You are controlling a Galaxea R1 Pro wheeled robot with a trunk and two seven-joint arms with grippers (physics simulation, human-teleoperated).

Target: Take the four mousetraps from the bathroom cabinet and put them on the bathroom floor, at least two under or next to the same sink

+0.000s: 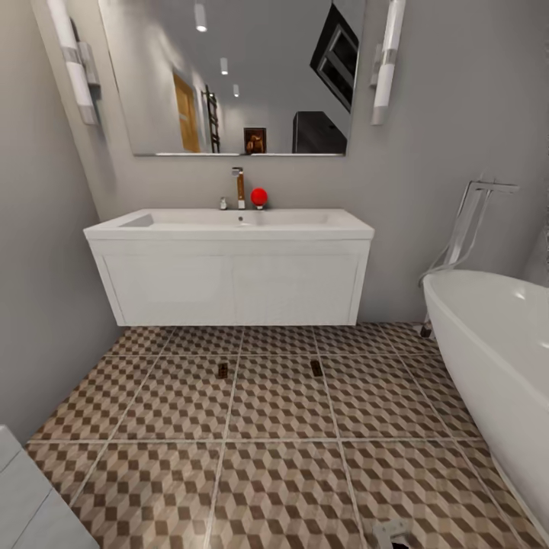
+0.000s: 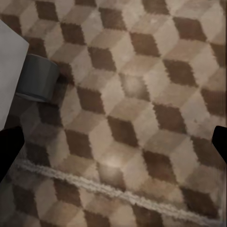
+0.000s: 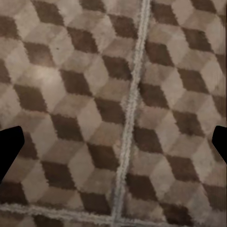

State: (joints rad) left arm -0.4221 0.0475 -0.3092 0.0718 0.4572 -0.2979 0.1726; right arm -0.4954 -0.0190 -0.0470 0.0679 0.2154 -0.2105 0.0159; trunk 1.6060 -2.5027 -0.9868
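Two mousetraps lie on the patterned floor just in front of the sink, apart from each other. Left gripper and right gripper hang over bare tile, fingers spread, holding nothing. Likely between trips; next calls for returning to fetch the remaining traps.

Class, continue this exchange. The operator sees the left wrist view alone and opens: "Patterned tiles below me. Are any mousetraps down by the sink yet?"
Observer: A small dark object, likely a mousetrap, and a second one lie on the bathroom floor before the sink.
Operator: Under it?
Observer: No, out on the tiles, apart from the vanity front.
Operator: Is the right gripper carrying one?
Observer: No. The right gripper has its jaws wide apart over tiles.
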